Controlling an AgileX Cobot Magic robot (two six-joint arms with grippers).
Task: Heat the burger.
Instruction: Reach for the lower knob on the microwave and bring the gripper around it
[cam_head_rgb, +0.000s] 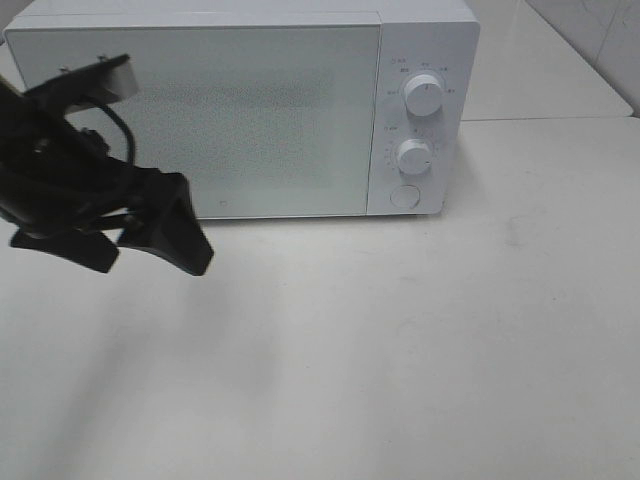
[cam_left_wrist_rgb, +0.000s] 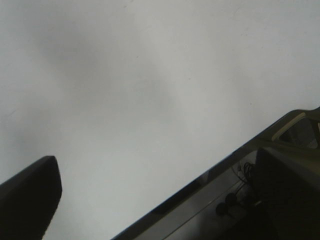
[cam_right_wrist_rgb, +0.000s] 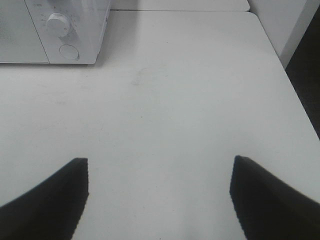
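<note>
The burger is out of view in every frame. A white microwave (cam_head_rgb: 240, 110) stands at the back of the table with its frosted door shut; nothing shows through the door. My left gripper (cam_head_rgb: 125, 240) hangs open in front of the door's left part, above the table, with nothing between its black fingers (cam_head_rgb: 185, 235). The left wrist view shows the left gripper (cam_left_wrist_rgb: 160, 195) spread wide over bare tabletop. My right gripper (cam_right_wrist_rgb: 160, 200) is open and empty over the table, well in front of and to the right of the microwave (cam_right_wrist_rgb: 75, 30).
The microwave's right panel carries an upper knob (cam_head_rgb: 423, 95), a lower knob (cam_head_rgb: 413, 154) and a round button (cam_head_rgb: 404, 196). The white table (cam_head_rgb: 400, 330) spreads in front. The left wrist view shows the table's edge (cam_left_wrist_rgb: 200, 182), with dark floor and cables beyond it.
</note>
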